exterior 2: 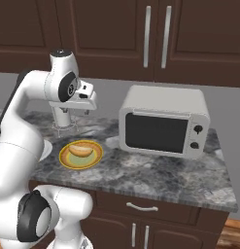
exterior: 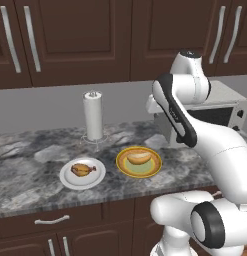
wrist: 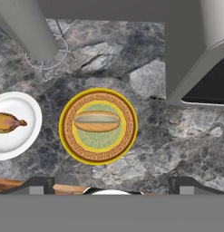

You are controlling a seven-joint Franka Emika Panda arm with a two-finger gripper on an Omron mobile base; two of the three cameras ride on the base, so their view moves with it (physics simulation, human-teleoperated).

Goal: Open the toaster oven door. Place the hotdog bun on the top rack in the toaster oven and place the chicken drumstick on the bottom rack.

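Right base view, grey marbled counter (exterior 2: 155, 168), dark wood cabinets (exterior 2: 155, 34), apparently closed toaster oven (exterior 2: 164, 121)

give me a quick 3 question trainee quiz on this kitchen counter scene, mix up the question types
1. True or false: the dark glass toaster oven door on the silver-grey toaster oven is shut.
2. Multiple choice: the tan oblong hotdog bun lies on A) a plain white plate, B) a round yellow plate with a patterned rim, C) the bare counter.
3. Fill in: the golden-brown chicken drumstick lies on a round ____ plate.

Key
1. True.
2. B, the yellow plate, which sits between the drumstick's plate and the oven.
3. White.
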